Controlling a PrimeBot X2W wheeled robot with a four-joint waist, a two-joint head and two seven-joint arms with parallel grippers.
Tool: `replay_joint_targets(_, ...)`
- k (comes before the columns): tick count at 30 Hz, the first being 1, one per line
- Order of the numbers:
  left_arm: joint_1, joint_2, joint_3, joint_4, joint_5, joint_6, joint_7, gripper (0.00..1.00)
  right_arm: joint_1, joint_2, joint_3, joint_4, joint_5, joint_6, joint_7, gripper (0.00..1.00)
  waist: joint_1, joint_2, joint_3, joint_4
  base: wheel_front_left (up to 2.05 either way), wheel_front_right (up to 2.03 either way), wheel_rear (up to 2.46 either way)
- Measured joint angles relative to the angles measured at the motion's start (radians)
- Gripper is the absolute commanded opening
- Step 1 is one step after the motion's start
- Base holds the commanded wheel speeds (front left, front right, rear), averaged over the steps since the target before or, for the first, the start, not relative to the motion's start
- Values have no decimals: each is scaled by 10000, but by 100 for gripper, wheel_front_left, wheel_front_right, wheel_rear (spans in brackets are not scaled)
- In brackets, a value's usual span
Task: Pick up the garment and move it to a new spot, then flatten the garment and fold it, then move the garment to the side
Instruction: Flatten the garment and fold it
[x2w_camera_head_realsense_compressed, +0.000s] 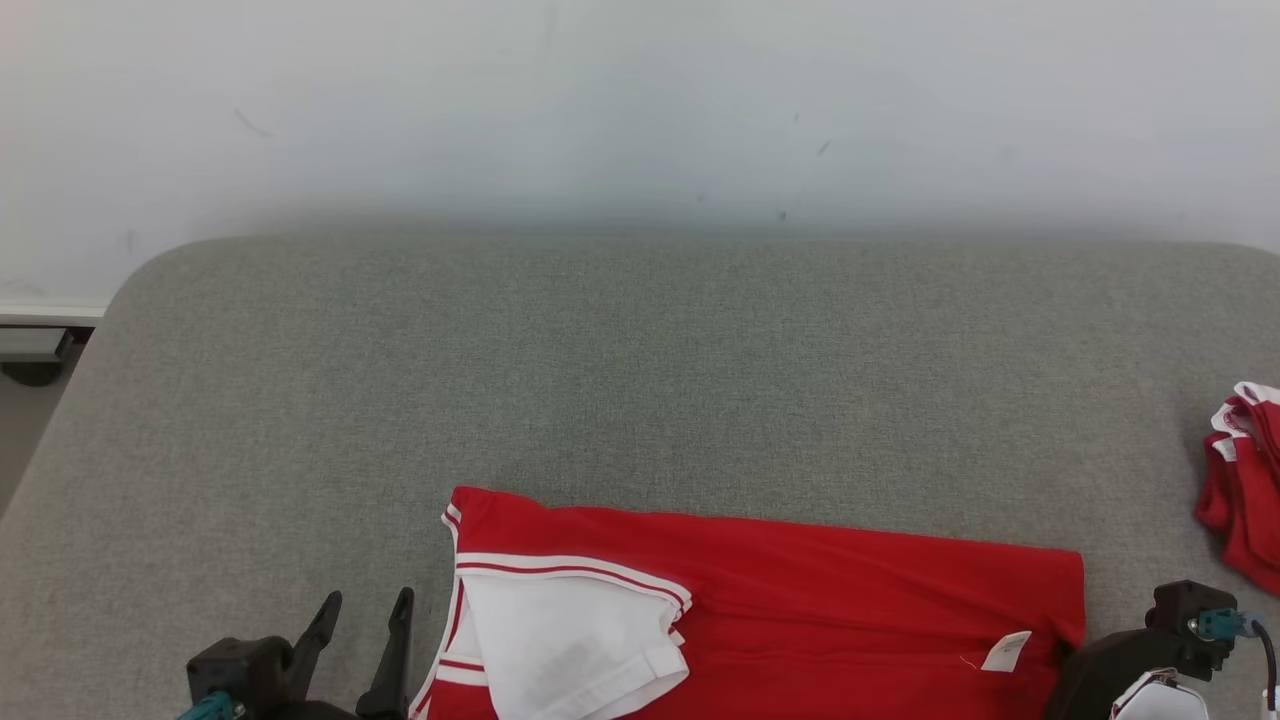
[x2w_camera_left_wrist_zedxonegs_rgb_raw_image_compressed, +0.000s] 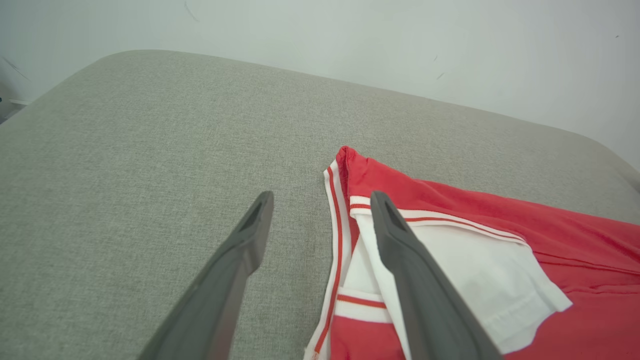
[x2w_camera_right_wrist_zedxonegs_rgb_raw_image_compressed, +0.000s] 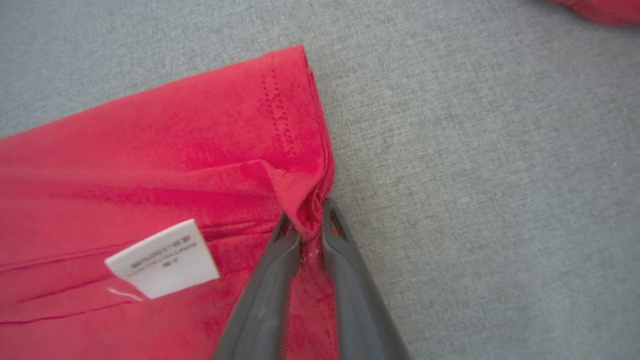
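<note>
Right tool pinches the red garment's hem edge; left tool, spread, sits just beside its striped sleeve end.

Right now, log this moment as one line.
right gripper: shut on red shirt hem edge | left gripper: open, off shirt's left end | white sleeve: folded over shirt | other red cloth: far right on grey surface
</note>
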Motion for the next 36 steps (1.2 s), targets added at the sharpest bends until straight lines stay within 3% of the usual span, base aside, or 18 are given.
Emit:
replay_joint_targets(10, 1, 0, 6, 4, -27, 0, -2, 100, -17, -81, -341, -104, -90, -56, -201, 0, 0, 0, 9, 57, 0, 0, 0)
replay_joint_targets(22, 7, -8, 13, 2, -29, 2, -17, 100, 55, -1118, -1363, -1103, -529, -207, -713, 0, 0, 0, 3, 35, 0, 0, 0)
replay_joint_targets(25, 7, -13, 13, 4, -33, 4, -19, 100, 87, -1087, -1110, -1459, -579, -217, -686, 0, 0, 0, 0, 16, 0, 0, 0)
replay_joint_targets(29, 6, -63, 2, 38, -40, 4, -29, 100, 303, -506, -403, -2025, -625, -169, -433, 0, 0, 0, -19, -16, 0, 0, 0)
replay_joint_targets(36, 3, -119, -46, 151, -42, -2, -29, 100, 408, 54, 899, -2821, -986, 224, 4, 0, 0, 0, -92, -66, 0, 0, 0)
